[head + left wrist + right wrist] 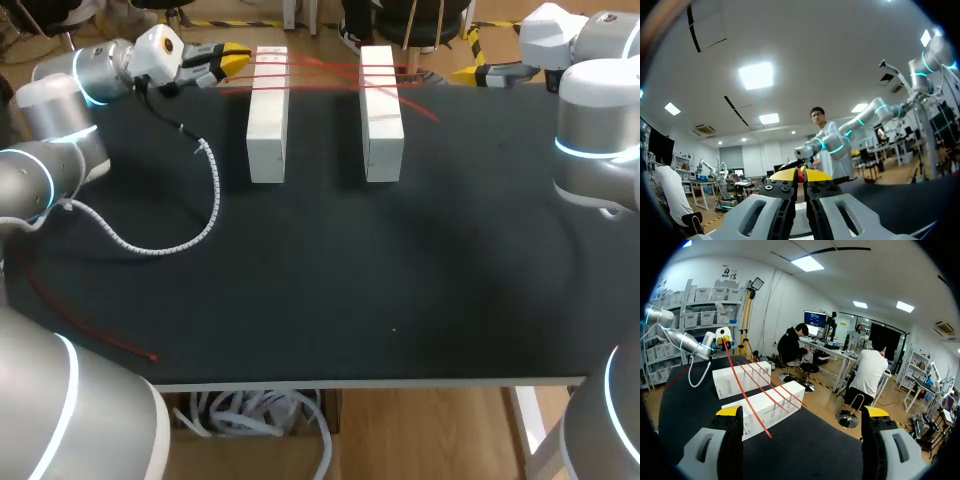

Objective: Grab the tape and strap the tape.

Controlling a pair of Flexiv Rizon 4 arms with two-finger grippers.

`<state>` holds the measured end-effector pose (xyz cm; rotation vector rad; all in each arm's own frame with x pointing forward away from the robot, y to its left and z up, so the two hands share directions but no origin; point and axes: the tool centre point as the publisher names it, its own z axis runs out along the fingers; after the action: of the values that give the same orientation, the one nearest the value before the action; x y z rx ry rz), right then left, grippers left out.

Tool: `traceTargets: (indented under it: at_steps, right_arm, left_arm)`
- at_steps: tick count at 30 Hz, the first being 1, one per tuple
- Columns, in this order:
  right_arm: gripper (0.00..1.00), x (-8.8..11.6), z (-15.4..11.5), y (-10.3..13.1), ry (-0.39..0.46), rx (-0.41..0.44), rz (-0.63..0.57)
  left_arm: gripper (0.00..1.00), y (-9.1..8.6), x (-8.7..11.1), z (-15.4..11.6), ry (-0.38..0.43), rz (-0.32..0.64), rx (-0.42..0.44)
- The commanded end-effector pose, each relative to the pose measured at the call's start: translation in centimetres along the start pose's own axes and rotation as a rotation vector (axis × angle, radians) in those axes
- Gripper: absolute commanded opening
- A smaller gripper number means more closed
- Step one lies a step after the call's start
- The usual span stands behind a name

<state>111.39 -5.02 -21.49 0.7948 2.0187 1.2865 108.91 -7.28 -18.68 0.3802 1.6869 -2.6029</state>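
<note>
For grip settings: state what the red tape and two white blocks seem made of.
Red tape: thin, flexible, likely plastic or fabric; it runs in narrow taut strands. White blocks: matte, sharp-edged, probably cardboard boxes, possibly foam; flat faces with no gloss.

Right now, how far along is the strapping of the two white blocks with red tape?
Done: several strands of red tape already span both white blocks. In hand: the left gripper has its fingers shut on the tape beside the left block. Left: a loose strand trails past the right block, and the right gripper stands open, holding nothing.
</note>
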Motion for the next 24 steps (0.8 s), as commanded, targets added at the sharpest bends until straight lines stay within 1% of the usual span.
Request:
traceTargets:
  at_steps: [1,5,9,14,19,22,24]
  right_arm:
    - [1.00,0.0,0.0,-0.1,-0.001,-0.006,0.000]
    - [1.00,0.0,0.0,-0.1,-0.001,-0.006,0.000]
    - [1.00,0.0,0.0,-0.1,-0.001,-0.006,0.000]
    - [1.00,0.0,0.0,-0.1,-0.001,-0.006,0.000]
    - [1.00,0.0,0.0,-0.1,-0.001,-0.006,0.000]
    - [1.00,0.0,0.0,-0.1,-0.001,-0.006,0.000]
    - [1.00,0.0,0.0,-0.1,-0.001,-0.006,0.000]
  left_arm:
    - [0.00,-1.3,0.4,1.3,-0.017,-0.005,-0.021]
    - [0.00,-2.0,0.7,2.2,-0.017,-0.024,-0.008]
    - [0.00,-2.5,1.2,3.0,-0.036,-0.053,-0.001]
    - [0.00,-3.0,1.6,3.8,-0.050,-0.051,0.018]
    - [0.00,-3.8,1.9,4.5,-0.059,-0.045,0.013]
    - [0.00,-4.3,1.7,4.7,-0.041,-0.026,0.005]
    - [0.00,-4.5,1.4,4.8,-0.007,0.015,0.019]
